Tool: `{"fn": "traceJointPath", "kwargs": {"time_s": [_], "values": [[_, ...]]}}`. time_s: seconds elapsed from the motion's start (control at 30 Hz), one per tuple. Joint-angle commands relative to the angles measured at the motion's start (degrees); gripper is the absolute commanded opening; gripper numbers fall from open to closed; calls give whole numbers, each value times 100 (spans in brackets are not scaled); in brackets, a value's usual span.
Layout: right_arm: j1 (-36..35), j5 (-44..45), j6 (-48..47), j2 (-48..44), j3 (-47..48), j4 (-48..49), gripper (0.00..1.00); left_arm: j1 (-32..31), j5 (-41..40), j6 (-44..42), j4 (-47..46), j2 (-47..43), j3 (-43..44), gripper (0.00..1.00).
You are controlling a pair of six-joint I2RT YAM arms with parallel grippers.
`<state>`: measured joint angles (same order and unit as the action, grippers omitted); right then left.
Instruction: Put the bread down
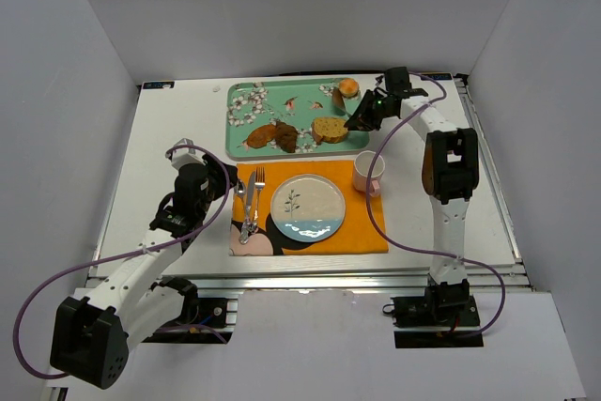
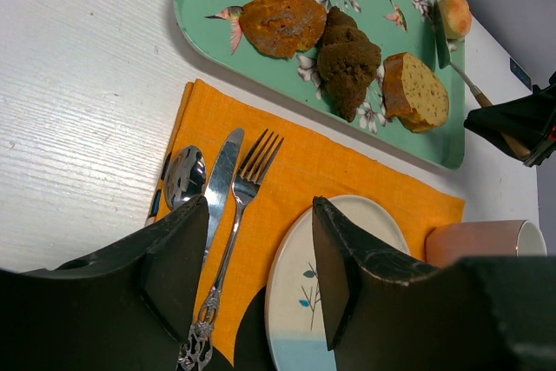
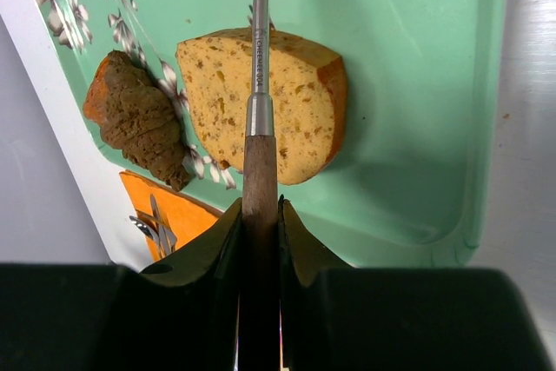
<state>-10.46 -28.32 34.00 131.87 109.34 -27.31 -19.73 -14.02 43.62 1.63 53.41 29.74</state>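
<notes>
The bread, a small round golden bun (image 1: 348, 87), sits at the far right corner of the green floral tray (image 1: 282, 84); it also shows in the left wrist view (image 2: 454, 15). My right gripper (image 1: 364, 117) (image 3: 259, 208) is shut on the wooden handle of a serving utensil (image 3: 259, 162). The utensil's metal shaft reaches over the tan bread slice (image 3: 287, 106), and its blade (image 2: 440, 34) lies beside the bun. The bun is out of the right wrist view. My left gripper (image 1: 222, 185) (image 2: 261, 215) is open and empty above the cutlery and the plate (image 1: 282, 192).
Dark brown meat-like pieces (image 1: 272, 134) and the bread slice (image 1: 330, 129) lie on the tray. The plate (image 2: 300, 254) rests on an orange placemat (image 1: 362, 232), with a spoon, knife and fork (image 1: 249, 204) to its left. A pink mug (image 1: 367, 172) stands at the mat's right.
</notes>
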Motion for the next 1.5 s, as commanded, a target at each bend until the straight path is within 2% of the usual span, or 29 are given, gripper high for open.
{"fn": "traceJointPath", "kwargs": {"time_s": [0.0,1.47], "values": [[88,124,-104,-83,193,-99,0,-5,-13,24,-57,-85,50,61],[123,863,-1598,-13,940,-1101,0,-5,31,24,-277,21,59,61]]}}
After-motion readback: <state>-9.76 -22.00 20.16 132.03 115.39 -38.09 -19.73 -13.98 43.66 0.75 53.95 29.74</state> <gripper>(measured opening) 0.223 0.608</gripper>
